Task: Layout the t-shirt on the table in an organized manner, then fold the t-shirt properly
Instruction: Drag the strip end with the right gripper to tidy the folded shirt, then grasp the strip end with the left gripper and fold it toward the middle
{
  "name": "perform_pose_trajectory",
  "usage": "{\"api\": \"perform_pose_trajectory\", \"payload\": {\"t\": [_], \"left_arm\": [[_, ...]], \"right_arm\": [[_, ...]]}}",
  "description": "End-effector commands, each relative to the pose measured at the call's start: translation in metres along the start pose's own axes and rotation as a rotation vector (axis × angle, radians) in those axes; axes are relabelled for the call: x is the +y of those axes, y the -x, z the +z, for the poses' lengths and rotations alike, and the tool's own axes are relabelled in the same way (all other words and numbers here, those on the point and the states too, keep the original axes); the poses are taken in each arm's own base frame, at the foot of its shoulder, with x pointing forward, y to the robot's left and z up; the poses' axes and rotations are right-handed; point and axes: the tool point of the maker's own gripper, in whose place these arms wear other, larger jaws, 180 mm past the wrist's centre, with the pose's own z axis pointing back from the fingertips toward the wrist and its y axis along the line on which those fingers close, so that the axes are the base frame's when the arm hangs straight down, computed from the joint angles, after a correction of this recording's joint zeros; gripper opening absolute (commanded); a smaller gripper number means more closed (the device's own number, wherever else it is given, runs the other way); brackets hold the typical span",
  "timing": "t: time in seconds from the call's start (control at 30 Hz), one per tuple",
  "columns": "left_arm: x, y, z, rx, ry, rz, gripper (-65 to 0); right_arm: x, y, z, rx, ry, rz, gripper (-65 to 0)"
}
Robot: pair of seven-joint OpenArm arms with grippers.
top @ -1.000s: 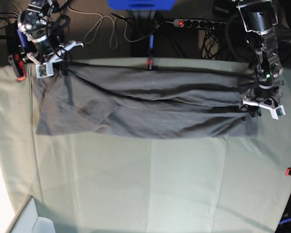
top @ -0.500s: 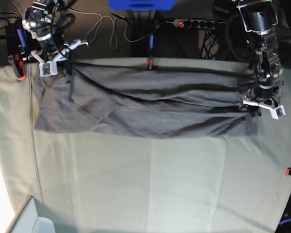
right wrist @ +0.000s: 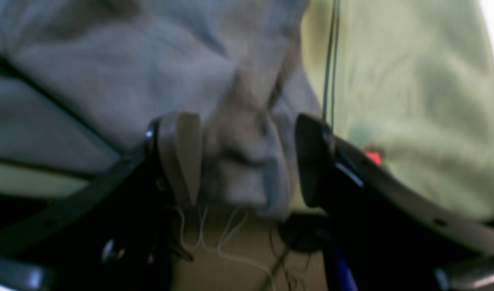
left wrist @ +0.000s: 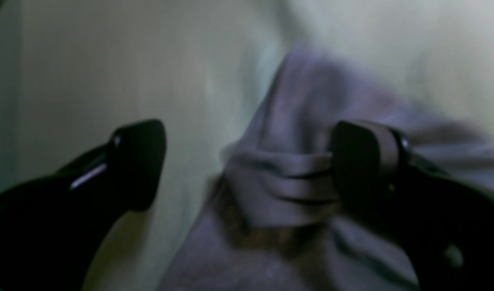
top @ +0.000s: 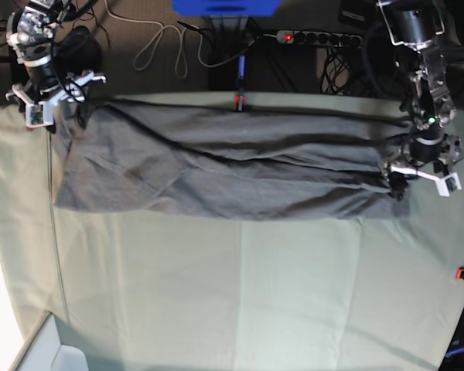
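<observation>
Right gripper (top: 54, 97) up at far left corner of table (top: 240, 294), jaws apart. Bunched bit of t-shirt (top: 216, 174) sits between fingers (right wrist: 178, 153), loose, not pinched.

T-shirt lies stretched long across back half of table, dark grey, wrinkly, long folds running side to side. Small red clamp (top: 237, 100) at back edge, just above shirt.

Left gripper (top: 424, 171) at shirt's right end, jaws wide apart. One finger (left wrist: 364, 161) touches folded cloth, other finger well clear.
</observation>
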Motion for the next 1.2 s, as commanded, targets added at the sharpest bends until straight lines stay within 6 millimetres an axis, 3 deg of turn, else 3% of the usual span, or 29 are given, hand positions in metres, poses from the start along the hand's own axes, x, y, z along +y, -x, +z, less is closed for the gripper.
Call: {"api": "perform_pose_trajectory", "payload": {"t": [0.0,0.07,0.23,0.47,0.63,0.7,0.87,0.93,1.03,1.13,1.17], "left_arm": [[-0.003,-0.018,0.002,-0.057,0.006,0.000,-1.4],[-0.009,-0.024,0.005,-0.078,0.016,0.005,-1.4],[-0.006,-0.008,0.009,-0.045,0.010,0.003,-1.4],[0.004,0.041,0.004,0.081,-0.018,0.023,-1.4],[0.007,0.055,0.004,0.116,-0.025,0.027,-2.2],[0.006,0.055,0.004,0.117,-0.023,0.025,-8.3],[0.002,0.049,0.000,0.104,-0.016,0.029,-39.1],[0.002,0.048,0.000,0.103,-0.016,0.029,-47.7],[0.000,0.043,0.000,0.089,-0.011,0.028,-56.8],[-0.005,0.023,0.003,0.037,0.004,0.020,-65.0],[-0.009,0.021,0.007,0.026,0.011,0.021,-65.0]], "right_arm": [[-0.001,-0.018,0.003,-0.060,-0.005,0.012,-27.6],[-0.001,-0.027,0.004,-0.082,-0.002,0.025,-27.6],[0.018,-0.039,-0.006,-0.116,-0.029,-0.006,-27.6],[0.044,-0.044,-0.014,-0.129,-0.098,-0.009,-27.6],[0.048,-0.046,-0.015,-0.133,-0.111,-0.007,-27.6],[0.048,-0.046,-0.015,-0.133,-0.111,-0.007,-27.6],[0.048,-0.046,-0.015,-0.133,-0.111,-0.007,-27.6],[0.048,-0.046,-0.015,-0.133,-0.111,-0.007,-27.6],[0.048,-0.046,-0.015,-0.133,-0.111,-0.007,-27.6],[0.049,-0.046,-0.015,-0.133,-0.113,-0.007,-27.6],[0.049,-0.046,-0.015,-0.134,-0.113,-0.008,-27.6]]}}
